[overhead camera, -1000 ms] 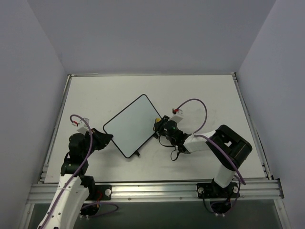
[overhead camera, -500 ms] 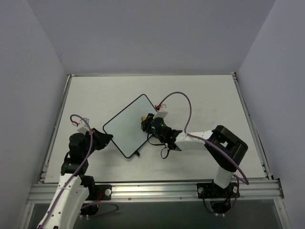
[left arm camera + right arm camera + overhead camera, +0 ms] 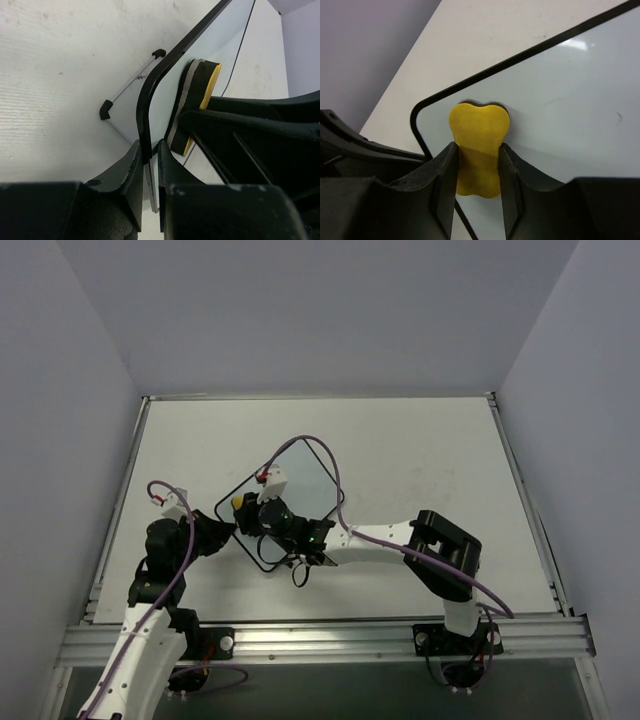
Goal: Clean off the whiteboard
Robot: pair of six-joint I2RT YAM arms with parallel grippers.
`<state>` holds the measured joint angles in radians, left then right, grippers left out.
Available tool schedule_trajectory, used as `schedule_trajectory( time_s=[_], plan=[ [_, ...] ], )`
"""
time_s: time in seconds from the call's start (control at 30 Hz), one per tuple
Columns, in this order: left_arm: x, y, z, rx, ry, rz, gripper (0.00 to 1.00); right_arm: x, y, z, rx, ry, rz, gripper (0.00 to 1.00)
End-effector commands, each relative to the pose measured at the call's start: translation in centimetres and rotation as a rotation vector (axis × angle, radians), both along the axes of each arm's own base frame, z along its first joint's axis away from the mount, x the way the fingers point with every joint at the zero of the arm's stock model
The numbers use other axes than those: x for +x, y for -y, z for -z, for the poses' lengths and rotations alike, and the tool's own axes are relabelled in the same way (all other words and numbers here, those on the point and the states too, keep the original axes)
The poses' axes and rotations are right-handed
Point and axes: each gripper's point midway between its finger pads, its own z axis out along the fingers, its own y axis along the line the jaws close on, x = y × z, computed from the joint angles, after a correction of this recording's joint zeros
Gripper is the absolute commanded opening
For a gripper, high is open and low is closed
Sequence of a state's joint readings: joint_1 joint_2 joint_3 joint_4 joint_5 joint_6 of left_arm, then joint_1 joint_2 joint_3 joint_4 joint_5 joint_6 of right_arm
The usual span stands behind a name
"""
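Note:
The whiteboard [image 3: 302, 472] lies turned like a diamond on the table, with a thin black frame. My left gripper [image 3: 226, 529] is shut on the frame at the board's left corner; the left wrist view shows its jaws pinching the black edge [image 3: 148, 156]. My right gripper [image 3: 246, 508] is shut on the yellow sponge [image 3: 238, 504] and presses it on the board near that same left corner. In the right wrist view the sponge [image 3: 478, 134] sits flat on the white surface [image 3: 560, 115] just inside the rounded corner. The board looks almost clean; one tiny dark speck [image 3: 618, 116] shows.
The board's two black feet [image 3: 105, 109] and thin wire stand stick out under its near edge. The right arm [image 3: 440, 550] reaches across the board from the right. The left arm's fingers [image 3: 350, 145] lie close to the sponge. Grey walls close in the table.
My right gripper has swept left with the sponge, from the board's right corner across its face to the left corner. The left gripper and the board have stayed put.

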<state>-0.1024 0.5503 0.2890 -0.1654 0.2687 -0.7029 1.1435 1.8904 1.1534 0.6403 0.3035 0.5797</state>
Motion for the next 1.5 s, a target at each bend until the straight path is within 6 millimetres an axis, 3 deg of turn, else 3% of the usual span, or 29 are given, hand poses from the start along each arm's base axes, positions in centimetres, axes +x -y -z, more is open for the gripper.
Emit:
schedule_trajectory(
  time_s=[0.0, 0.13, 0.3, 0.43, 0.67, 0.8, 1.03, 1.47],
  plan=[
    [-0.3, 0.5, -0.1, 0.020, -0.009, 0.036, 0.02, -0.8, -1.3, 1.6, -0.087, -0.007, -0.048, 0.00],
    [-0.3, 0.5, -0.1, 0.022, -0.008, 0.034, 0.02, -0.6, -1.1, 2.4, -0.100, -0.019, -0.035, 0.00],
    [-0.4, 0.5, -0.2, 0.023, -0.005, 0.039, 0.02, 0.9, 1.4, 3.6, -0.091, -0.064, 0.026, 0.00],
    [-0.4, 0.5, -0.2, 0.023, -0.002, 0.035, 0.02, 3.3, 4.5, 4.5, -0.074, -0.112, 0.097, 0.00],
    [-0.4, 0.5, -0.1, 0.025, -0.007, 0.037, 0.02, 5.5, 9.5, 6.0, -0.044, -0.169, 0.185, 0.00],
    [-0.3, 0.5, -0.2, 0.026, -0.004, 0.036, 0.02, 5.7, 12.7, 8.0, -0.033, -0.222, 0.227, 0.00],
    [-0.4, 0.5, -0.1, 0.028, -0.008, 0.035, 0.02, 6.1, 16.9, 9.8, 0.008, -0.280, 0.286, 0.00],
    [-0.3, 0.5, -0.1, 0.030, -0.010, 0.030, 0.02, 5.5, 21.0, 12.1, 0.043, -0.345, 0.352, 0.00]
  ],
)
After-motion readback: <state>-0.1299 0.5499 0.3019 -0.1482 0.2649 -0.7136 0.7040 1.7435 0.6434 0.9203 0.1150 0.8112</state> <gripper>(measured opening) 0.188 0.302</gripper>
